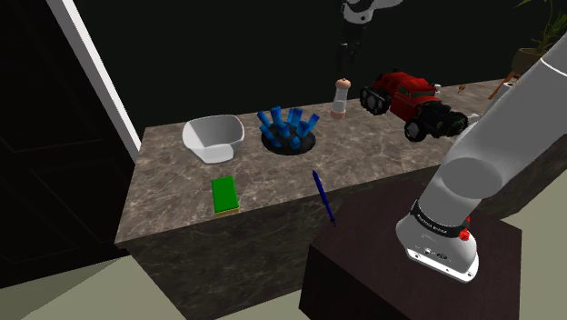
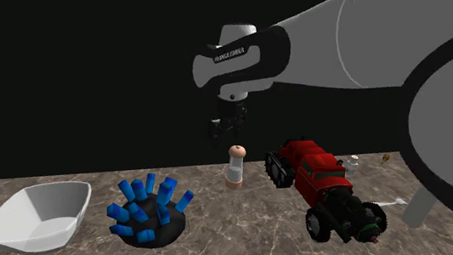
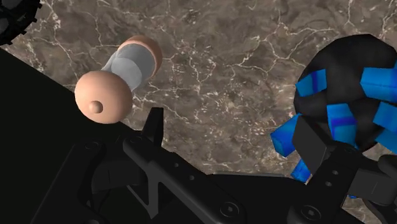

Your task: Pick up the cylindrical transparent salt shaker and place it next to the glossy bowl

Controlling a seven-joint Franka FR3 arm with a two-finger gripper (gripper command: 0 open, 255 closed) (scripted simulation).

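The salt shaker stands upright near the back of the marble counter, with a clear body and a rounded tan cap and base. It also appears in the second exterior view and the wrist view. A white glossy bowl sits toward the shoulder view's left. My black gripper hangs open just above the shaker, holding nothing. In the wrist view the shaker lies outside one finger, not between the two.
A black holder with blue pegs sits between bowl and shaker. A red and black toy tractor stands on the shaker's other side. A green sponge and a blue pen lie near the front edge.
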